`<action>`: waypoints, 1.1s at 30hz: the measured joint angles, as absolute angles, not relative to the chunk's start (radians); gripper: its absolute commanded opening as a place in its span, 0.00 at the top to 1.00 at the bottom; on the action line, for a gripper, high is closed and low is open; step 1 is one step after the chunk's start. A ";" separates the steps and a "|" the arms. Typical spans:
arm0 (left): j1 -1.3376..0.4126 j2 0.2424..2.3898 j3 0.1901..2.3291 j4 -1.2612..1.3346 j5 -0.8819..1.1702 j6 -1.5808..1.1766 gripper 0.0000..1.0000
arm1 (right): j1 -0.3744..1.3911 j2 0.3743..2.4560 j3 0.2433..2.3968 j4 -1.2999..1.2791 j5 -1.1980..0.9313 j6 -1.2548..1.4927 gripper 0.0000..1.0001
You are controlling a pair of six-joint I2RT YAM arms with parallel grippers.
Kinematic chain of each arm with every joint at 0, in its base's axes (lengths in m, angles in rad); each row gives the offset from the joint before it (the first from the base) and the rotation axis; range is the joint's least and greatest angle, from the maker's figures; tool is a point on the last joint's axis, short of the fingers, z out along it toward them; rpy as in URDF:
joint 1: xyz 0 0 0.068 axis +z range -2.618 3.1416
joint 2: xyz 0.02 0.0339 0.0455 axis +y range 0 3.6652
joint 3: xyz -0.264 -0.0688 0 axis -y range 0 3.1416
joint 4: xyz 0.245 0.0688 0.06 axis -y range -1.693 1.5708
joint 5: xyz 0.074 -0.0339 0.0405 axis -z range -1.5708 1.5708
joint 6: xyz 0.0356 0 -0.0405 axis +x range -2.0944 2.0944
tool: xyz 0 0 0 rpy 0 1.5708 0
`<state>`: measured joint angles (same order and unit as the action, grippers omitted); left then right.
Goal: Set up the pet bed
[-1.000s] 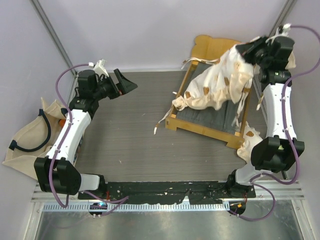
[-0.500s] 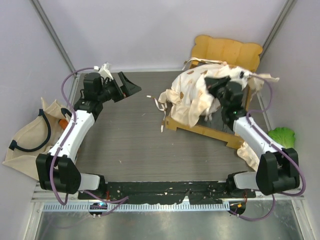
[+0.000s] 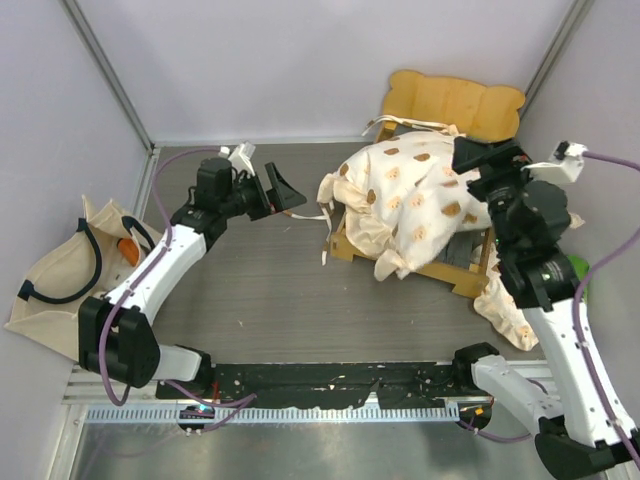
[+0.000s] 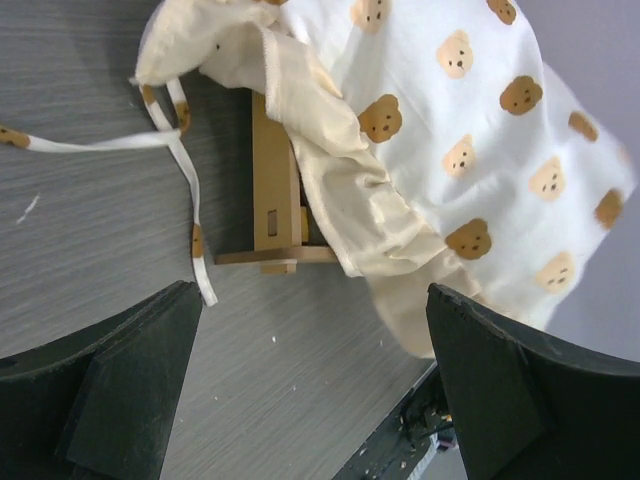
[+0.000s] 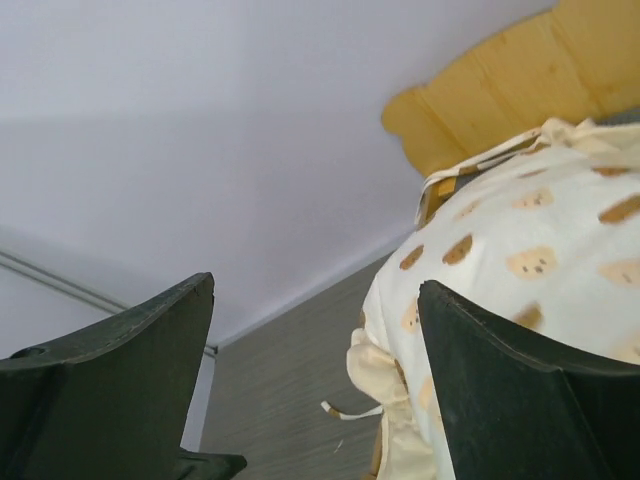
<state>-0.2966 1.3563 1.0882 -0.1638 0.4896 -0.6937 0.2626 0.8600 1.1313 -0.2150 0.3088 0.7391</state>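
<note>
In the top view, the left pincer (image 3: pixel 288 193) hangs above the dark grey wood-grain desk (image 3: pixel 260 290), its jaws spread wide and holding nothing. The small light-wood pet bed (image 3: pixel 455 100) with a scalloped headboard stands ahead of its tips, apart from them. The right pincer (image 3: pixel 490 156) hovers over the headboard end of the bed, also wide open and empty. The cream cushion printed with brown bears (image 3: pixel 410 205) lies crumpled just beneath it and to its left, heaped across the frame and spilling over the near rail, so only a strip of grey fabric base shows. Behind the left pincer, beside that arm, a beige fabric tote bag with black handles (image 3: pixel 50 290) stands open. In the left wrist view, the two black fingers (image 4: pixel 120 390) stand far apart with only bare desk between them. Beyond them the cushion drapes over a corner of the wooden frame, and white ribbon ties dotted with brown (image 4: pixel 185 170) trail on the desk ahead of the left finger. In the right wrist view, the fingers (image 5: pixel 110 380) are equally wide apart with nothing between them. The cushion lies just past the right finger, with the headboard rising behind it.
</note>
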 measured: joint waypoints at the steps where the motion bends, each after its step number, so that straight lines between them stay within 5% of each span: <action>1: -0.309 1.359 1.081 -0.162 0.487 -0.694 0.00 | 0.263 0.852 1.159 -0.242 0.317 0.726 0.12; 8: -0.398 1.361 1.032 -0.146 0.471 -0.701 0.00 | 0.234 0.958 1.480 -0.445 0.436 0.558 0.03; 13: -0.475 1.370 1.007 -0.113 0.446 -0.719 0.02 | -0.049 1.221 1.629 -0.509 0.319 0.502 0.19; 17: -0.524 1.393 0.984 -0.075 0.437 -0.738 0.05 | -0.224 1.469 1.590 -0.514 0.252 0.495 0.21; 24: -0.579 1.459 0.959 -0.026 0.434 -0.773 0.07 | -0.288 1.772 1.559 -0.572 0.159 0.445 0.23; 33: -0.687 1.597 0.954 0.146 0.384 -0.878 0.20 | -0.335 1.837 1.529 -0.506 0.101 0.408 0.49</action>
<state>-0.6872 1.5970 0.9539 0.1455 0.3840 -0.8776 -0.3347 1.8374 1.5288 -0.5056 0.1013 0.4076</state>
